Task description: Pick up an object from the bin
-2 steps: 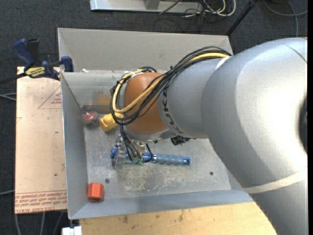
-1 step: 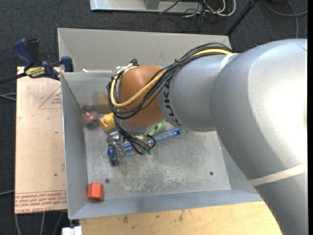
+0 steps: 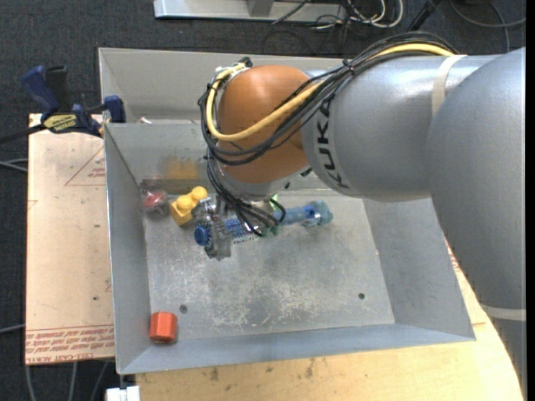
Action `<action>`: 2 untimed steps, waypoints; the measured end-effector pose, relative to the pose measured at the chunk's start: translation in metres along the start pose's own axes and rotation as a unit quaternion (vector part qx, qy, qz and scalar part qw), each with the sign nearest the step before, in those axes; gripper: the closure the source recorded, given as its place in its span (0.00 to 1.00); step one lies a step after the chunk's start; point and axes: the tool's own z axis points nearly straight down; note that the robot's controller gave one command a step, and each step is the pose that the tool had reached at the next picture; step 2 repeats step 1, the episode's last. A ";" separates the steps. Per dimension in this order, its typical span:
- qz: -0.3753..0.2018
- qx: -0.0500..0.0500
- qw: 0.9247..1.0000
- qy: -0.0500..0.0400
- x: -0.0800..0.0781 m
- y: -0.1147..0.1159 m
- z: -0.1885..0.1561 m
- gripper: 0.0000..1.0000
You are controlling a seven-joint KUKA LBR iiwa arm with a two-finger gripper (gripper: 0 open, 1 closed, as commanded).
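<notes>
Several small things cluster left of centre in the bin (image 3: 284, 295), where our tool (image 3: 219, 241) sits low beside a small blue piece (image 3: 201, 236) near a yellow toy (image 3: 187, 205); we cannot tell how open it is, so we would centre it before lifting straight.

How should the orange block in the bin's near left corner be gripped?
Probably take the orange block from straight above, fingers across its middle. It lies alone, but near the bin's left wall, so a sideways approach looks cramped.
</notes>
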 end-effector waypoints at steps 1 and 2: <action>0.014 0.000 1.000 0.000 -0.006 0.000 -0.067 1.00; 0.014 0.000 1.000 0.000 -0.006 0.000 -0.067 1.00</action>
